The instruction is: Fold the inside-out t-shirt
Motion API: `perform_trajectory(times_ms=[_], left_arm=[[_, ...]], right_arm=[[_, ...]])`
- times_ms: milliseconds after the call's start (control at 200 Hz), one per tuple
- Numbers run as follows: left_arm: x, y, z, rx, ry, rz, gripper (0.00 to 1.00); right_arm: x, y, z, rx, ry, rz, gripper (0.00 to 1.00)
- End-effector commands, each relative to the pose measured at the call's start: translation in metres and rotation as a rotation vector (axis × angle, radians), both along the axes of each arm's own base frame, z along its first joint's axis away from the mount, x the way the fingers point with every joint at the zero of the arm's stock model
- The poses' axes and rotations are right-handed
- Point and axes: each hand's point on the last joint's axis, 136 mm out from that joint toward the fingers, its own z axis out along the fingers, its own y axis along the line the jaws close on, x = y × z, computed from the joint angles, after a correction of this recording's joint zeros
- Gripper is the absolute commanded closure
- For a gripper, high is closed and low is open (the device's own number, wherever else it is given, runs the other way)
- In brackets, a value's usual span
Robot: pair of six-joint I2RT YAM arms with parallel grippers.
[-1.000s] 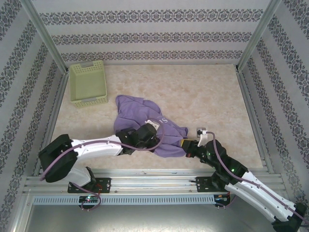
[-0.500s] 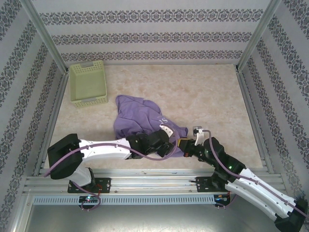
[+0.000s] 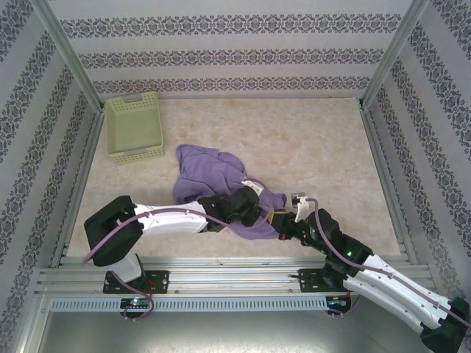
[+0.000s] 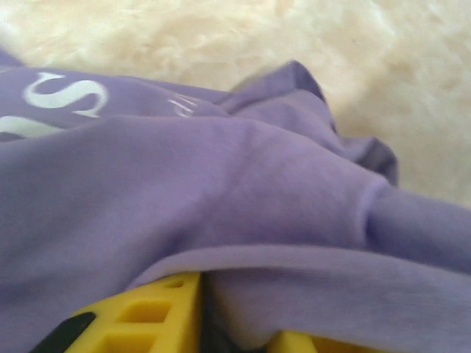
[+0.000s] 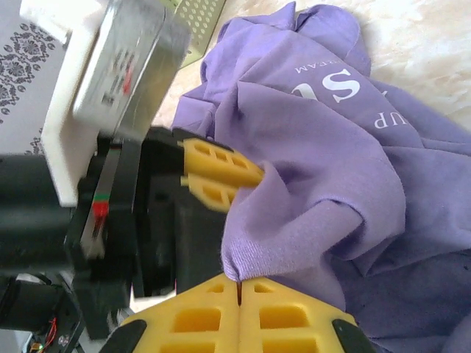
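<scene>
L jaws closing on purple t-shirt (image 3: 210, 173) fold, R jaws shut tight on its hem just beside

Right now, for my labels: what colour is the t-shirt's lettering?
White lettering, clearest in the right wrist view.

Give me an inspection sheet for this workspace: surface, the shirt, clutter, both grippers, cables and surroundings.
Surface: table, pale marbled top, no spills seen.
Job's things: t-shirt, crumpled in a heap near the arms, white lettering showing, not yet folded.
Clutter: basket, pale green, at the far left corner, apart from the shirt, looks empty.
Grippers: left gripper closing on a fold of the shirt; right gripper shut, pinching a hem edge; the two sit close together.
Cables: purple cables run along both arms, no snag seen.
Surroundings: patterned walls on three sides, metal frame posts at the corners.
</scene>
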Motion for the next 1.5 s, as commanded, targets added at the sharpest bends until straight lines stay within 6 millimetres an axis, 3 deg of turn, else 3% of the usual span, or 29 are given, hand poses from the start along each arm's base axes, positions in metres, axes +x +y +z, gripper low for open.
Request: perform_trajectory(times_ms=[0,125,210,285,475,490,629,799,949,974,1039,1074,1109,1254,1454,1494], left_arm=[[0.018,0.018,0.006,-0.004,-0.019,0.086,0.87],[0.016,0.024,0.017,-0.026,-0.033,0.076,1.00],[0.010,0.024,0.029,-0.062,-0.037,0.048,1.00],[0.002,0.021,0.041,-0.117,-0.032,0.014,1.00],[-0.030,-0.003,0.077,-0.302,0.052,-0.148,1.00],[-0.031,-0.003,0.079,-0.313,0.053,-0.149,1.00],[-0.023,0.005,0.078,-0.276,0.056,-0.090,1.00],[-0.006,0.013,0.078,-0.242,0.062,-0.026,1.00],[0.002,0.015,0.083,-0.235,0.045,-0.012,1.00],[0.003,0.015,0.082,-0.232,0.048,-0.011,1.00],[0.003,0.014,0.083,-0.230,0.053,-0.014,1.00],[0.003,0.013,0.083,-0.231,0.055,-0.018,1.00],[0.003,0.013,0.084,-0.230,0.055,-0.021,1.00],[0.002,0.019,0.080,-0.205,0.050,-0.021,1.00],[-0.006,0.025,0.061,-0.152,0.079,-0.068,1.00],[-0.009,0.023,0.059,-0.155,0.088,-0.095,1.00]], right_arm=[[0.002,-0.003,0.010,-0.005,-0.030,-0.020,1.00],[0.010,-0.019,-0.005,-0.082,-0.003,-0.112,0.96],[0.016,-0.031,-0.013,-0.143,0.009,-0.171,0.92],[0.021,-0.038,-0.019,-0.196,0.020,-0.208,0.80],[0.028,-0.055,-0.039,-0.371,0.087,-0.278,0.71],[0.031,-0.052,-0.029,-0.359,0.076,-0.278,0.70],[0.027,-0.040,-0.018,-0.362,0.073,-0.205,0.62],[0.002,-0.009,0.005,-0.232,-0.006,-0.033,0.36],[-0.016,0.022,0.006,-0.163,-0.034,0.092,0.22],[-0.018,0.025,-0.005,-0.181,-0.028,0.105,0.20],[-0.017,0.033,-0.010,-0.220,-0.036,0.105,0.20],[-0.013,0.032,-0.019,-0.266,-0.031,0.084,0.21],[-0.006,0.033,-0.013,-0.290,-0.037,0.044,0.26],[0.016,0.009,-0.021,-0.426,-0.030,-0.119,0.60],[0.022,0.014,-0.024,-0.246,0.037,-0.062,1.00],[0.025,0.011,-0.025,-0.238,0.057,-0.072,1.00]])
